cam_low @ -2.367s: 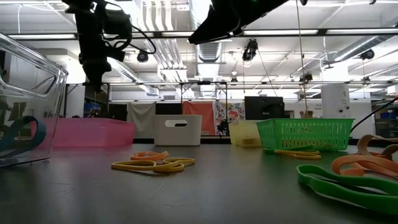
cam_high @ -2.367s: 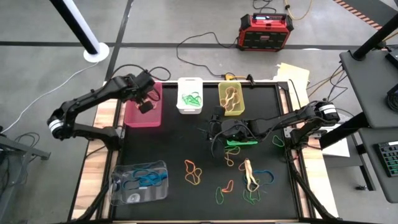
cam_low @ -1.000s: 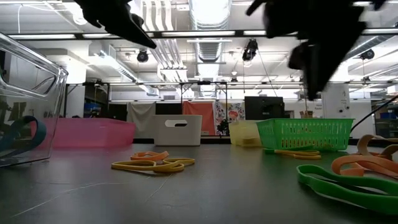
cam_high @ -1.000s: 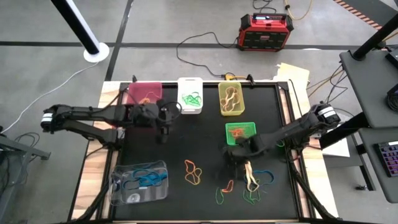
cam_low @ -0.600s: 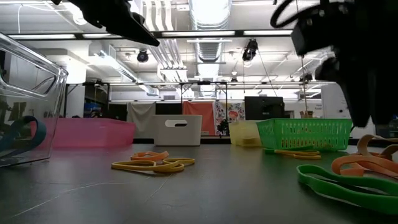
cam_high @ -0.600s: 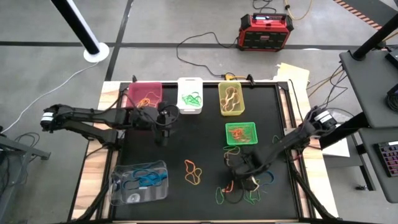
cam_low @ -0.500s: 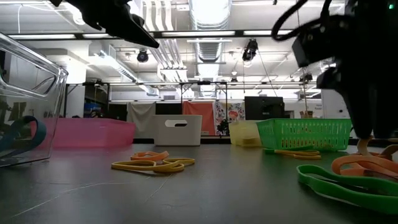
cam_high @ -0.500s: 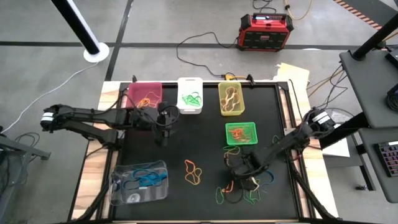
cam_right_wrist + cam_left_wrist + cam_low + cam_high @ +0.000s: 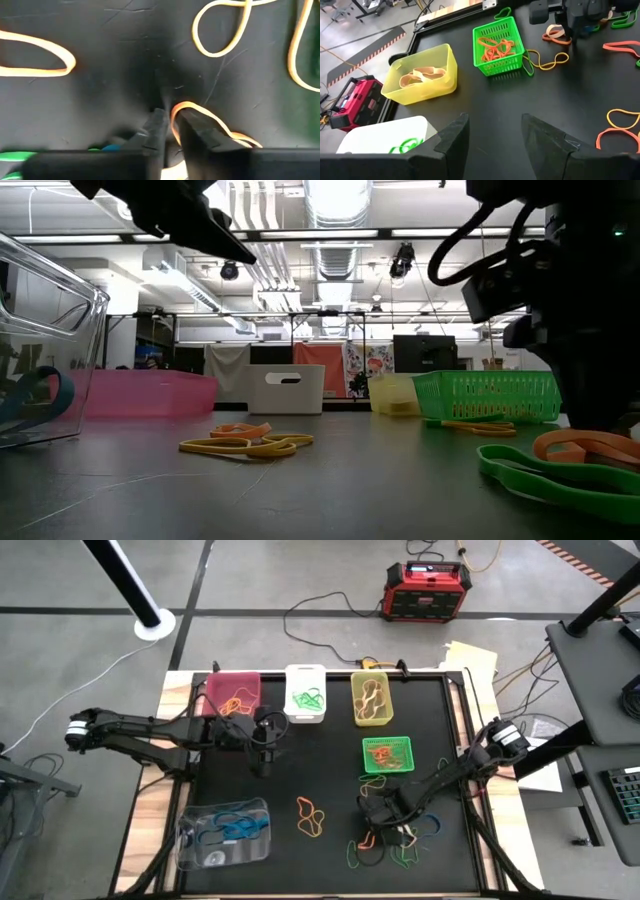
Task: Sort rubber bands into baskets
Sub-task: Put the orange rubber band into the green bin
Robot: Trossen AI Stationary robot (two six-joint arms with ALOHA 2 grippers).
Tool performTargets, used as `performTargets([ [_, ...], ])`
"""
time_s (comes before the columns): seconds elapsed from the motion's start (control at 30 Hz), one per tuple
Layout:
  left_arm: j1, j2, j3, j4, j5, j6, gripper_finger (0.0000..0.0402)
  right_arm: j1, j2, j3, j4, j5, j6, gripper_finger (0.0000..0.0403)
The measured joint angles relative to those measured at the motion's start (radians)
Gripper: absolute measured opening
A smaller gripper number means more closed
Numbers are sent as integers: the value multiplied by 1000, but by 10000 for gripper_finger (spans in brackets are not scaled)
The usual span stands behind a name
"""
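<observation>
The right gripper (image 9: 170,125) is down on the counter (image 9: 330,755), its fingers pinched narrow around an orange rubber band (image 9: 200,116) among the loose rubber bands (image 9: 400,840). The left gripper (image 9: 262,762) hangs wide open near the pink basket (image 9: 232,690).

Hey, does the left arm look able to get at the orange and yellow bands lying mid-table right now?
Probably yes. The left gripper hovers open over bare mat, the bands lie apart from everything, and the right gripper works farther right.
</observation>
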Motion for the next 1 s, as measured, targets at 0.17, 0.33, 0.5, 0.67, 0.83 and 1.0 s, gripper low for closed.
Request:
performTargets([
  [0.17, 0, 0, 0, 5, 0, -3, 162, -2, -20, -4, 8, -2, 2, 11],
  [0.33, 0, 0, 0, 6, 0, -7, 162, -2, -88, -6, 11, -6, 14, 9],
  [0.5, 0, 0, 0, 15, 0, -18, 162, -10, -190, 4, 56, 2, 18, 9],
  [0.67, 0, 0, 0, 53, 0, -19, 162, -40, -274, 7, 210, 152, -85, 9],
  [0.83, 0, 0, 0, 79, 0, -19, 162, -96, -316, 8, 301, 273, -272, 9],
  [1.0, 0, 0, 0, 79, 0, -27, 162, -174, -312, 8, 272, 359, -400, 9],
])
